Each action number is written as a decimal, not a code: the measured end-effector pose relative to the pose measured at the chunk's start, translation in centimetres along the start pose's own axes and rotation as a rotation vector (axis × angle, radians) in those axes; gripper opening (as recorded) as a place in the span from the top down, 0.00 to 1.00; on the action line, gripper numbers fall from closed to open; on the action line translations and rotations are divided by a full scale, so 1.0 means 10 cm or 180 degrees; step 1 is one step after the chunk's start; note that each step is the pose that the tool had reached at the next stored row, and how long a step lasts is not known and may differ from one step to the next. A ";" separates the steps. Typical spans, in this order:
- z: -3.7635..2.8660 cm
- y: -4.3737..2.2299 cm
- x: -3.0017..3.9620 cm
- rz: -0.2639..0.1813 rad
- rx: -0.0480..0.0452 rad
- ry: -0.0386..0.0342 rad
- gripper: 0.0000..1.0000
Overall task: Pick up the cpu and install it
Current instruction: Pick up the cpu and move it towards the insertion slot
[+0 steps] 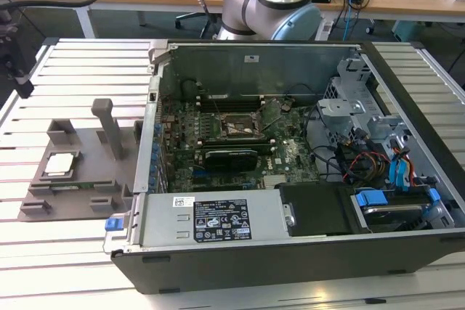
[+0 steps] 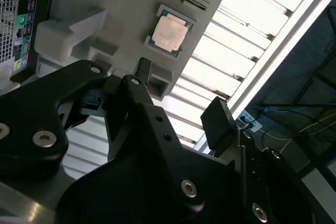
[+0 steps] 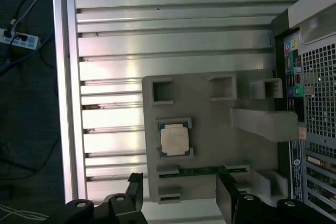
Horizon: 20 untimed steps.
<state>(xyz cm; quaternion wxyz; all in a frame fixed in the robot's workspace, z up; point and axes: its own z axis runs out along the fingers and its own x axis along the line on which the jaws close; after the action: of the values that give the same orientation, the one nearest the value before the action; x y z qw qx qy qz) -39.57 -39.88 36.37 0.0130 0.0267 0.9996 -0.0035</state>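
Slatted metal table (image 1: 80, 70) | cpu (image 3: 174, 141) lies in grey tray (image 3: 210, 140) | fingers (image 3: 227, 198) spread, empty | case label (image 1: 221, 221) unreadable

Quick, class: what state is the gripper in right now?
Gripper: jaws open, holding nothing; the cpu lies on the grey tray.

Scene is showing one chip (image 3: 174, 140), one grey tray (image 1: 87, 147), one open computer case (image 1: 290, 255), one black card (image 1: 232, 156), one robot arm (image 1: 272, 1), one white power strip (image 3: 18, 39) and one gripper (image 3: 179, 182) carrying two black fingers (image 3: 226, 198).
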 end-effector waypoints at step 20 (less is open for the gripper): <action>0.155 0.001 0.004 0.0000 0.0000 0.0000 0.34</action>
<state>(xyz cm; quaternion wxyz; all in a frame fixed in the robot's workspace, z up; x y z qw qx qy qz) -39.57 -39.88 34.82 0.0130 0.0267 0.9996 -0.0035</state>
